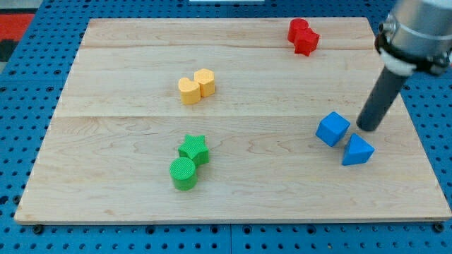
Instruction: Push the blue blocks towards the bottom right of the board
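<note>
My tip (368, 128), a bare rod with no jaws to part or clamp, sits at one o'clock of the blue cube (332, 129) and blue triangular block (357, 150), right on the worktop (127, 190). Light, rigid, slippery; I'd push their upper-left faces.

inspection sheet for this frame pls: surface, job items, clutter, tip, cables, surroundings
Surface: pale wooden board, lying flat.
Job's things: blue cube and blue triangular block, close together near the view's right edge.
Clutter: two red blocks at the view's top; two yellow blocks at centre-left; green star block touching green cylinder.
Grippers: none fitted; my tip sits just right of the blue cube, above the triangular block.
Cables: nothing seen.
Surroundings: blue perforated base around the board.
</note>
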